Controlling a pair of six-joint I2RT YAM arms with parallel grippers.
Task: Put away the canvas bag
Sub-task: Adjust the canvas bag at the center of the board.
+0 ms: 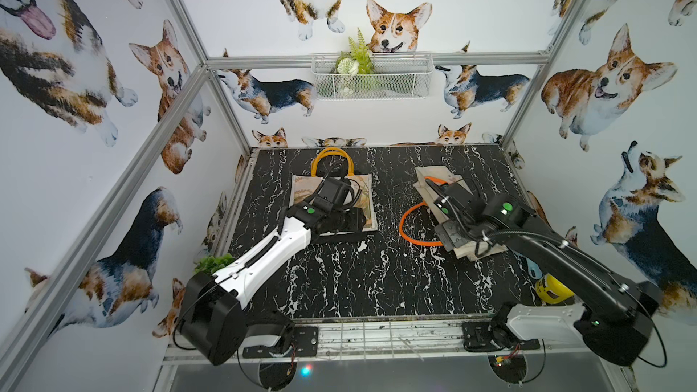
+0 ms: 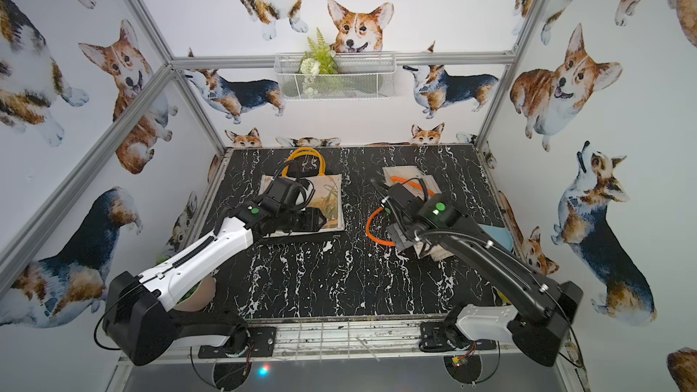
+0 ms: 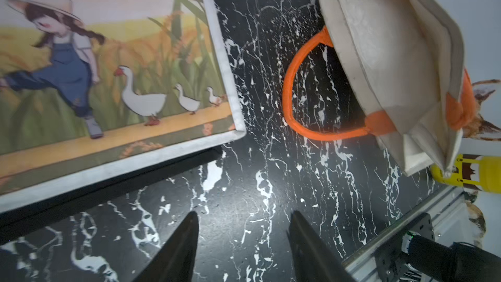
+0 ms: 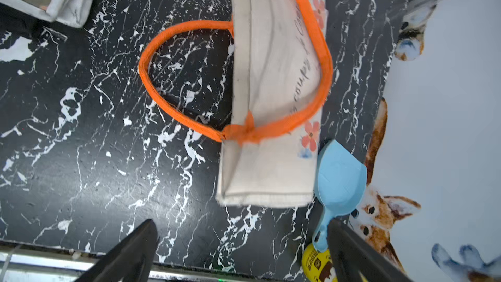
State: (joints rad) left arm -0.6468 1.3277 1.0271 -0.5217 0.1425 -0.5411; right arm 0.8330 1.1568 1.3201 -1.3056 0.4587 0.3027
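On right half of marble table [image 1: 339, 277], cream canvas bag [image 4: 271, 82] lies folded flat, orange handle [image 4: 189, 26] splayed sideways; right gripper [image 4: 242, 223] fingers wide apart, empty, bag just beyond tips; left gripper [image 3: 244, 212] fingers apart, empty, beside goose-print bag [image 3: 108, 77].

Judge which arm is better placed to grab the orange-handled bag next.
Right, probably. The right gripper, open, hangs just by the cream bag, whose handle lies free on the table ahead of it. The left gripper, also open, is over by the printed bag.
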